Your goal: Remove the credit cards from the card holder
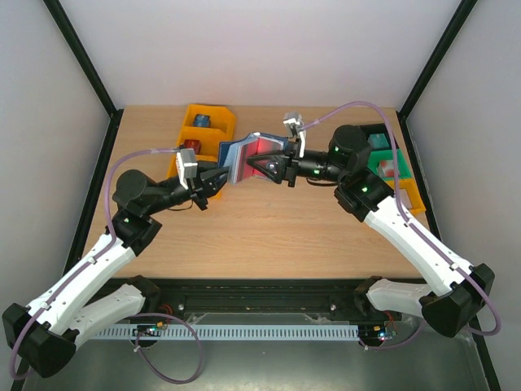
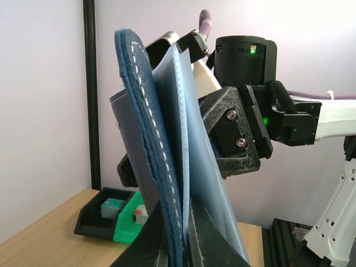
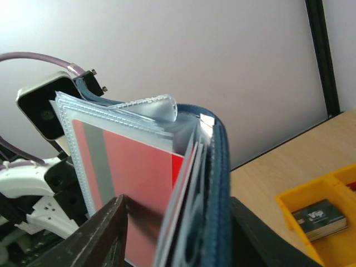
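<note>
Holder: my holder [image 1: 242, 159] is held up off the table [image 1: 269, 236], toward 12 o'clock from the table's middle in the top view. It is spread open between my two grippers, navy cover outward and lighter blue inside.
Left gripper: my left gripper [image 1: 220, 181] sits at 7 o'clock of the holder and is clamped tight on its lower edge. In its own camera the stitched navy cover rises out from between my fingers [image 2: 211, 245], leaning a little.
Right gripper: my right gripper [image 1: 262, 163] reaches in from 3 o'clock with its jaws roughly half apart, straddling the holder. One finger [image 3: 103, 233] lies on the clear-sleeve side and the other against the navy cover. I cannot tell whether they actually pinch.
Red card: a red card [image 3: 139, 183] with a grey stripe sits inside the front sleeve. From above it shows as a red patch on the holder's 2 o'clock part.
Sleeves: clear plastic sleeves [image 3: 150, 105] fan out from the spine, and what the rear ones carry is hidden.
Yellow bin: the yellow bin [image 1: 221, 120] rests on the table at 10 to 11 o'clock of the holder. My right wrist camera shows a dark pack [image 3: 320, 217] printed "Vip" lying in one compartment.
Green bin: the green bin [image 2: 123, 228] stands at 3 o'clock of the holder beyond my right arm, with a black one touching it.
</note>
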Robot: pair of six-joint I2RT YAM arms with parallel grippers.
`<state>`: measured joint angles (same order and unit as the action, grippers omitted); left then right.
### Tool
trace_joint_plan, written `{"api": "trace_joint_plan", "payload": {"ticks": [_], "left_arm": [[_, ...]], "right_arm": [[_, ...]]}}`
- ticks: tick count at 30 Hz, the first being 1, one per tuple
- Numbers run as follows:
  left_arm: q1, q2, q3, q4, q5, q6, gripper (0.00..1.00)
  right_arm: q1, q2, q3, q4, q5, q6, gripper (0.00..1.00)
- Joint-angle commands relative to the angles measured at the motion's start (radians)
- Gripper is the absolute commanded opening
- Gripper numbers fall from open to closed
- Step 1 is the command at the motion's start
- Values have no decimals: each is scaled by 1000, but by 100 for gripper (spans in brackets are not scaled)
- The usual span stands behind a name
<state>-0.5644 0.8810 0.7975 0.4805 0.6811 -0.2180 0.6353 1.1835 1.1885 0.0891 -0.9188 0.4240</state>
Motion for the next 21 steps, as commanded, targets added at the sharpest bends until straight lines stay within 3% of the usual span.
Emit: {"api": "trace_joint_plan", "payload": {"ticks": [1, 13, 16, 21], "left_arm": [[-1, -18, -6, 62, 31, -18, 2], [25, -38, -19, 46, 31, -42, 9], [35, -44, -18, 30, 40, -44, 18], [74, -61, -3, -28, 61, -32, 36]], "right_arm": [[5, -30, 16, -1, 21, -30, 40], [4, -33, 38, -94, 18, -64, 8], [3, -26, 54, -125, 16, -78, 2], [-14, -19, 78, -165, -2, -99, 2]]}}
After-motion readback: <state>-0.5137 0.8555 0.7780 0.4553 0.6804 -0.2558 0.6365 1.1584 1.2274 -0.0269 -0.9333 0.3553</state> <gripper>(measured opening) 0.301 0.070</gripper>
